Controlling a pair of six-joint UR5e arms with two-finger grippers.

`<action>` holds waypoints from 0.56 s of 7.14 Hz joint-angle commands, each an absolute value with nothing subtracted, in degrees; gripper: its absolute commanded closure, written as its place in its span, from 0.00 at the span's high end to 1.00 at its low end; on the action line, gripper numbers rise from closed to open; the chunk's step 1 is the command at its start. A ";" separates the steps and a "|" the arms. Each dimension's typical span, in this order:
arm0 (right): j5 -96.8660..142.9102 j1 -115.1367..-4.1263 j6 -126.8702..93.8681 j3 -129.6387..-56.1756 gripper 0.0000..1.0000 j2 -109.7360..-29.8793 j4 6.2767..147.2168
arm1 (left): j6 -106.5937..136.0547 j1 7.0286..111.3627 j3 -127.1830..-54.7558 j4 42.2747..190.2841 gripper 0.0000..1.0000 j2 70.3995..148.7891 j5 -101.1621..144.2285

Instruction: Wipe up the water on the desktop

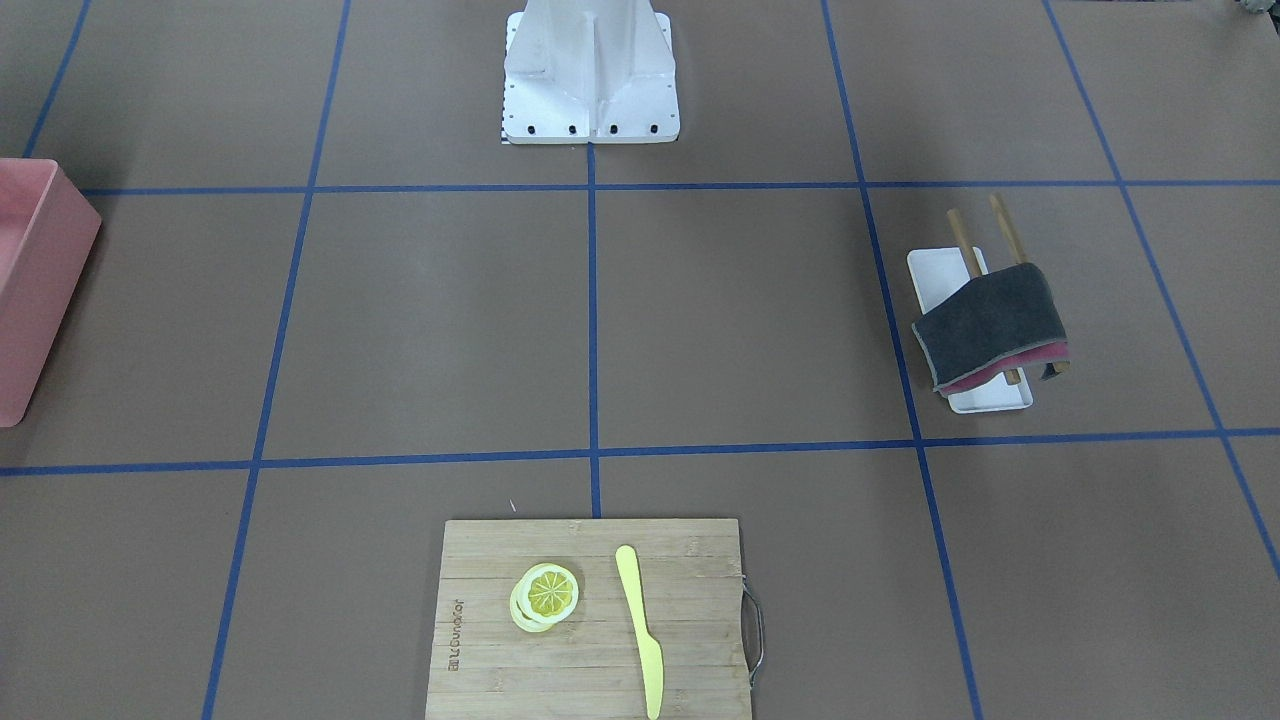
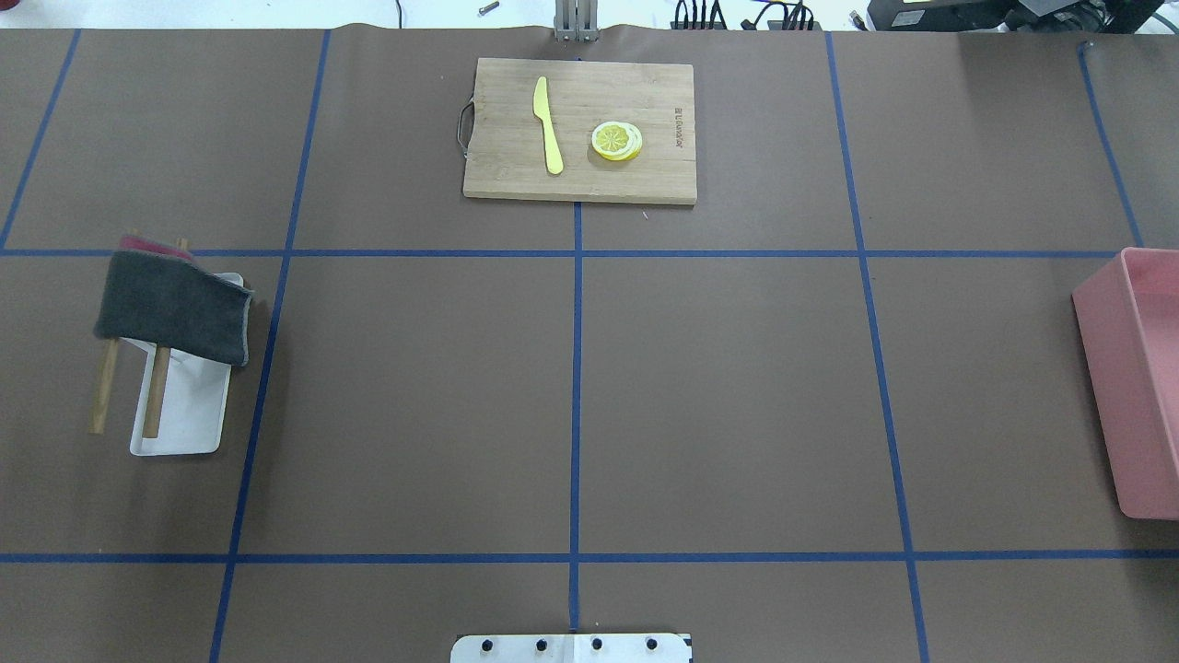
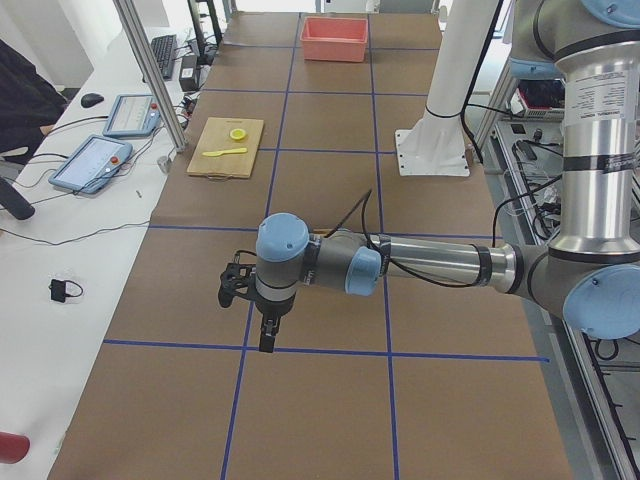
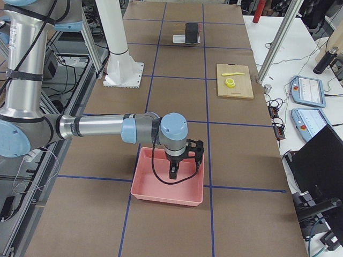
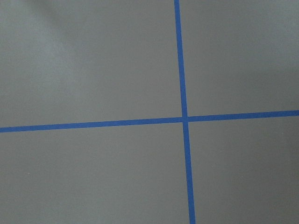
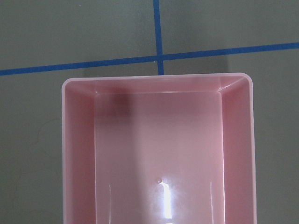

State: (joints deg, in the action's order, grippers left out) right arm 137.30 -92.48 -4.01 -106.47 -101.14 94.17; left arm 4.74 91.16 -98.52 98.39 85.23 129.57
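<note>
Step in hand, as I judged it: fetch the cloth; nothing wiped yet. The table [image 2: 718, 387] lay brown and squared off in blue tape under both arms, and I could make out no wet patch on it in any view. The grey cloth [image 2: 175, 308] hung over a wooden rack [image 2: 157, 396] straddling the edge of a white tray [image 2: 189, 419] at my left end of the table, well apart from the pink bin [image 2: 1138, 387] at my right end. The rack's rails ran away from my base, with the cloth draped across their far end. My left hand [image 3: 266, 335] hovered fingers-down above a tape crossing at that left end; its wrist camera showed only bare table and tape. My right hand [image 4: 181, 163] hung over the pink bin. Fingers apart or together: apart on both hands. Judgement: the left arm was much the nearer, and the cloth lay from it toward the table's middle, so the reach was the left's.
</note>
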 commanded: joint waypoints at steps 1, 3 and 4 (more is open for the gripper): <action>137.02 -92.55 -3.96 -106.52 1.00 -101.08 94.31 | 4.22 91.32 -98.26 99.31 0.98 83.25 129.73; 136.93 -92.55 -3.87 -106.61 1.00 -100.55 94.04 | 4.83 91.32 -98.34 101.08 0.98 82.97 129.81; 136.67 -92.55 -3.95 -106.52 1.00 -100.89 93.69 | 5.09 91.32 -98.44 100.73 0.98 83.40 133.64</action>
State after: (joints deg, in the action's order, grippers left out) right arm 136.90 -92.55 -3.92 -106.57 -100.73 94.03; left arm 4.81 91.31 -98.24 100.88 83.17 130.64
